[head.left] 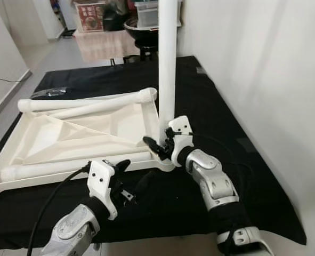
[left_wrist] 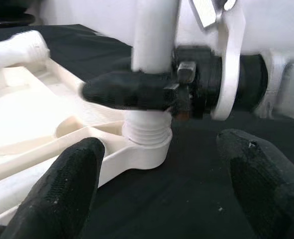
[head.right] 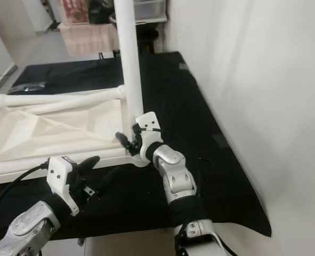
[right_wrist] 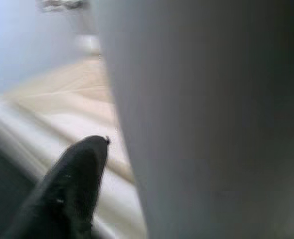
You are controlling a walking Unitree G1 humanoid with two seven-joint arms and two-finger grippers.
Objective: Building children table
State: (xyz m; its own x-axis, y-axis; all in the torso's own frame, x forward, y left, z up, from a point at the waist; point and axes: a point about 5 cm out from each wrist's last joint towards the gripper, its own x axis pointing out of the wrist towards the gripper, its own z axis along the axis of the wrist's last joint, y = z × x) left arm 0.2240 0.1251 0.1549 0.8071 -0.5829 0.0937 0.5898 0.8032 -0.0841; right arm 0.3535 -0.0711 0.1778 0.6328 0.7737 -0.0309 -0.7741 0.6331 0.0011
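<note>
The white tabletop [head.left: 66,138] lies upside down on the black cloth [head.left: 210,106]. At its near right corner, the right gripper [head.left: 160,145] appears open around the upright table leg [head.left: 167,58]. Near, the left gripper [head.left: 126,176] gapes wide, empty.

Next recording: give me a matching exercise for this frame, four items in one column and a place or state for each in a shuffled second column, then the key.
Items:
1. upright white leg
2. right gripper
3. left gripper
4. loose white leg

States:
A. lying flat along the far edge of the tabletop
B. open, above the black cloth just off the tabletop's near corner
C. standing in the corner socket
D. open around the upright leg's base

Pairs: 1-C, 2-D, 3-B, 4-A
</note>
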